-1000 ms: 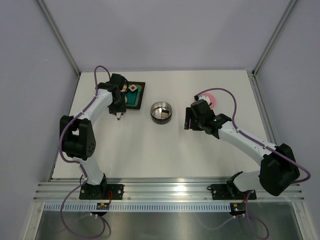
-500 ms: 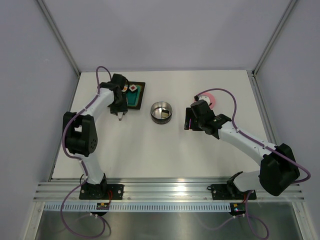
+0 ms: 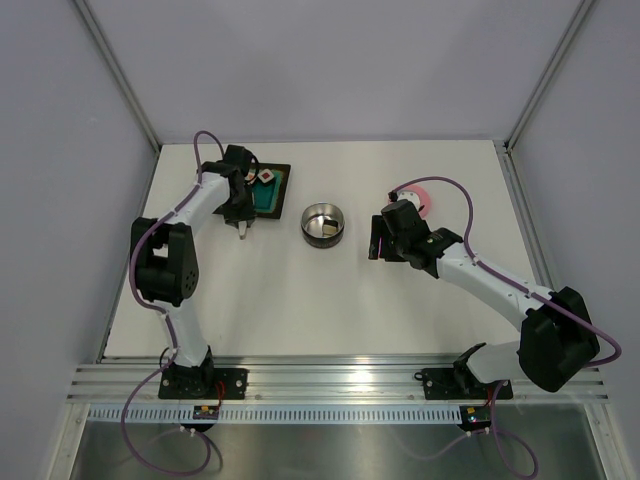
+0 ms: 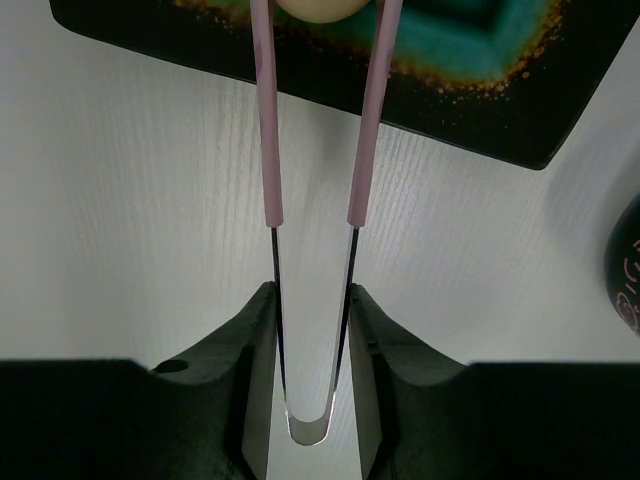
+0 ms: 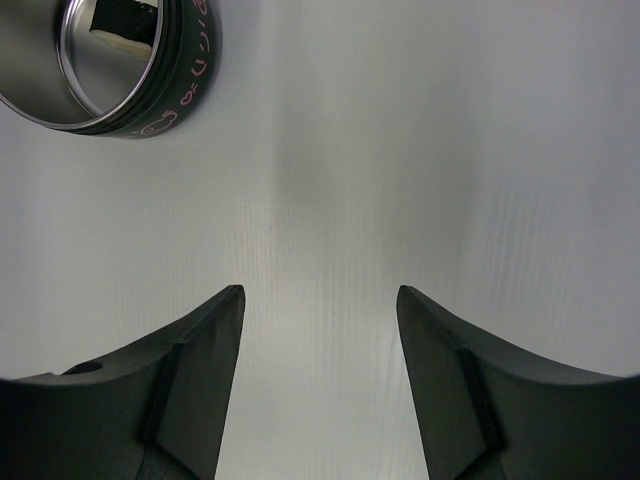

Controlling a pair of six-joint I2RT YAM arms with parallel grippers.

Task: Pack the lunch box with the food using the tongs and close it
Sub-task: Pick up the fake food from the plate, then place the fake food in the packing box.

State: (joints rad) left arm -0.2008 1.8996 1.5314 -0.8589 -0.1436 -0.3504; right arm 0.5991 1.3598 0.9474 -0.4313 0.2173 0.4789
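Beside the tray (image 4: pixel 530 110), left gripper (image 4: pixel 312 300) pinches tongs (image 4: pixel 268 150); right gripper (image 5: pixel 320 300) spread near lunch box (image 5: pixel 190 85).

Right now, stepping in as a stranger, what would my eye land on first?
The left gripper clamping pink tongs, whose tips flank a cream lump over the black, teal-lined tray at far left. Next, the shiny lunch box in the middle, its pink lid half hidden behind the right arm. The right gripper hangs open near it.
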